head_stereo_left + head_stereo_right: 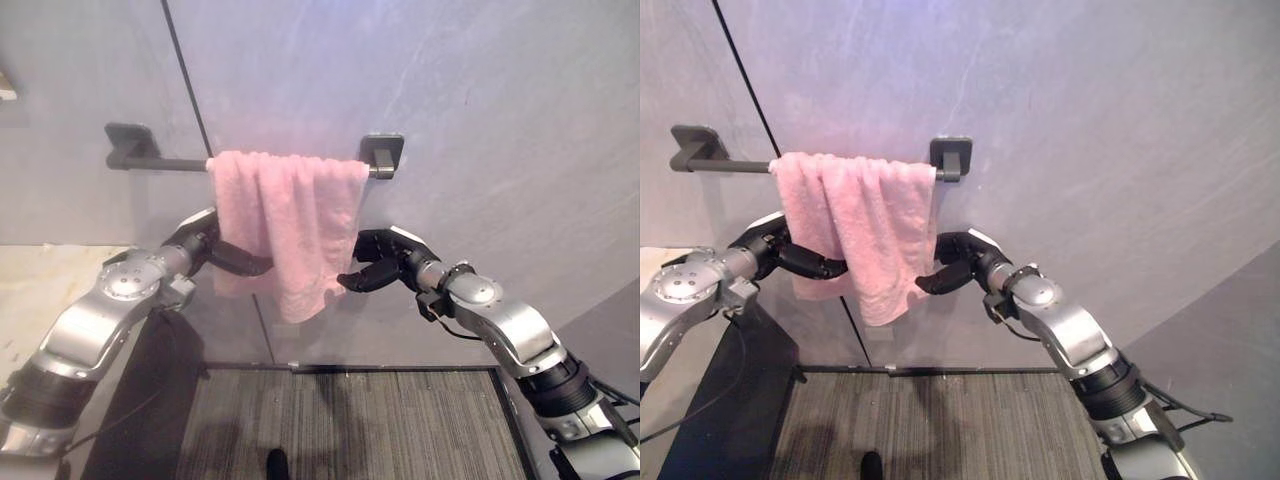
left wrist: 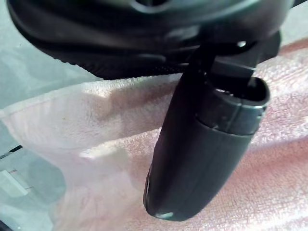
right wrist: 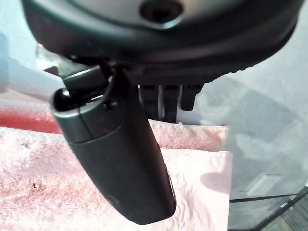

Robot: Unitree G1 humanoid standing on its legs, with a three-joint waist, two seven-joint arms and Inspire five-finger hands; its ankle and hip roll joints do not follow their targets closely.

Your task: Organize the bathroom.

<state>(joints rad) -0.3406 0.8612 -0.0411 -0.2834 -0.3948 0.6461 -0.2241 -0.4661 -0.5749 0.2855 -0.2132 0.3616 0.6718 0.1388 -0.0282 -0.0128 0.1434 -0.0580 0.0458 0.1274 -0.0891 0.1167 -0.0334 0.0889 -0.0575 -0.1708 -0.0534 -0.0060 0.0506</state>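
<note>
From the left eye view I see the pink towel (image 1: 285,225) draped over the dark towel bar (image 1: 160,163) on the grey wall (image 1: 480,110), hanging between my two hands. My left hand (image 1: 228,255) reaches in at the towel's left edge, its fingers running behind or against the cloth, so I cannot tell there whether it grips. My right hand (image 1: 378,268) sits just beside the towel's lower right edge, fingers curled toward the cloth. The right eye view gives the same layout, with a striped mat (image 1: 940,420) on the floor below both hands. In the left wrist view the thumb lies flat against the towel; the fingers are hidden, so its grasp stays unclear. In the right wrist view the thumb is over the towel's front and the fingers curl behind its edge, not yet pinching it.
</note>
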